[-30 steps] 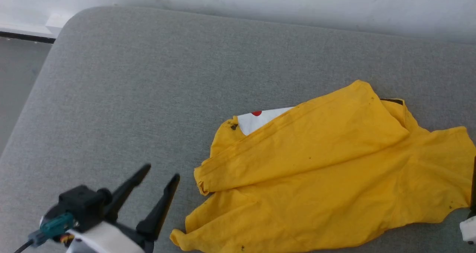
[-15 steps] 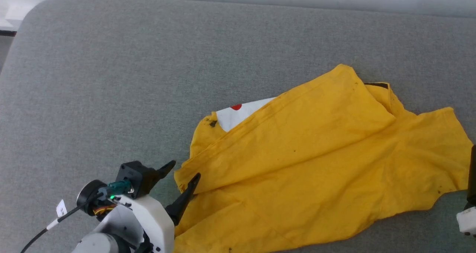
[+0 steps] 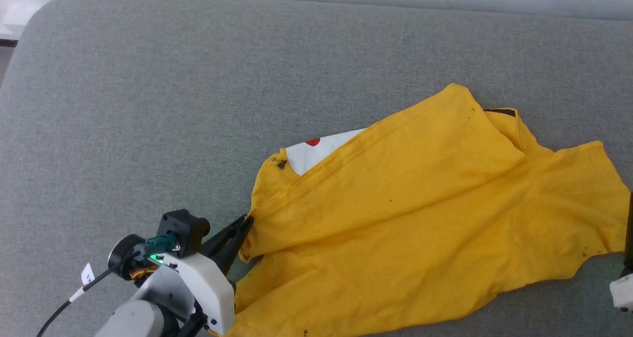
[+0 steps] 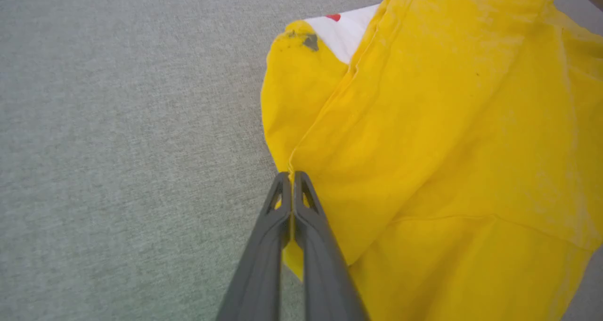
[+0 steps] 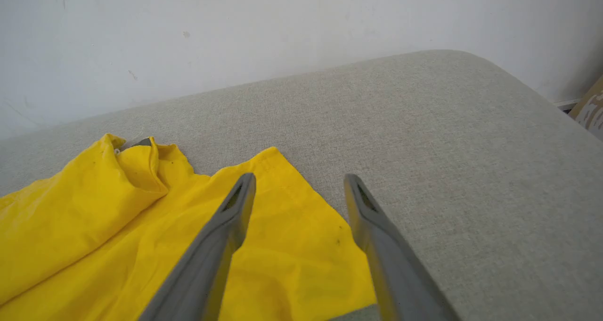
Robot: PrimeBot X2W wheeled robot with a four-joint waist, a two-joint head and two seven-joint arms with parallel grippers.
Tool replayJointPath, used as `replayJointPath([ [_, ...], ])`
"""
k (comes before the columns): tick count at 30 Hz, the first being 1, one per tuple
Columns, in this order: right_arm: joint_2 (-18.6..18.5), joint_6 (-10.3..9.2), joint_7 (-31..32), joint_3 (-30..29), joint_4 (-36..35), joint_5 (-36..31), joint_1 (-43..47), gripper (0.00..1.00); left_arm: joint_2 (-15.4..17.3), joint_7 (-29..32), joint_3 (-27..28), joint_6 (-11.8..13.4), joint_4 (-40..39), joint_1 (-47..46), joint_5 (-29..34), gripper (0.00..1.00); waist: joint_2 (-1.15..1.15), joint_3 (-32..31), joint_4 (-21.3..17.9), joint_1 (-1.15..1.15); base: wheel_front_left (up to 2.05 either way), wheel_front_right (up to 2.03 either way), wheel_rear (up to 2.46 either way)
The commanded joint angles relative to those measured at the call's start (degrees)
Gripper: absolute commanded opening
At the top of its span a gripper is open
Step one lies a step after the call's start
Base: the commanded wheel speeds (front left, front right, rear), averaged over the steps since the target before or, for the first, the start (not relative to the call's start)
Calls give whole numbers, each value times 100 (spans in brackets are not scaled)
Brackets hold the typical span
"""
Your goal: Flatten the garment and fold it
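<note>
Nearest the robot, the left gripper (image 3: 246,222) is pressed together on the near-left corner of the yellow T-shirt (image 3: 420,218). In the left wrist view a sliver of yellow cloth shows pinched between the two closed fingers. From that pinch the T-shirt runs off to the right and away. It lies crumpled on the grey fabric-covered tabletop (image 3: 148,104), with a broad flap folded over itself. Its long axis slants from near left to far right.

At the right end, the right gripper (image 5: 299,178) hangs spread wide and empty above the shirt's right edge, so it is the nearer arm for that side. Spreading the cloth likely means drawing the pinched corner leftward, away from the bulk.

Farther back, a white patch with a red dot (image 3: 321,151) peeks from under the flap. A pale wall (image 5: 235,28) stands beyond the tabletop.
</note>
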Motion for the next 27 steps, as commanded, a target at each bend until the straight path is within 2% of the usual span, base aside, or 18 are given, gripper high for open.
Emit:
replayJointPath([
  [1, 8, -5, 13, -32, -44, -34, -82, 100, -4, -62, 26, -30, -31, -115, 46, 0, 0, -7, 3, -1, 0, 0, 0],
  [9, 8, -5, 22, -69, -66, -10, -56, 100, 241, -239, 321, 89, -993, -381, 212, 0, 0, -32, -3, -1, 0, 0, 0],
  [14, 8, -5, -22, -42, -87, 32, -145, 100, 505, -148, 576, -10, -1426, -1244, 460, 0, 0, 198, -30, -1, 0, 0, 0],
  [19, 8, -5, -61, -7, -105, 33, -310, 100, 520, -131, 741, -218, -969, -2599, 550, 0, 0, 633, -119, -1, 0, 0, 0],
  [23, 8, -5, -98, 41, -110, 23, -472, 100, 546, -134, 602, -390, -235, -3658, 729, 0, 0, 1006, -246, -1, 0, 0, 0],
  [27, 8, -5, -121, 121, -132, 12, -633, 100, 496, -404, 461, -449, 498, -4569, 1048, 0, 0, 1391, -388, -1, 0, 0, 0],
])
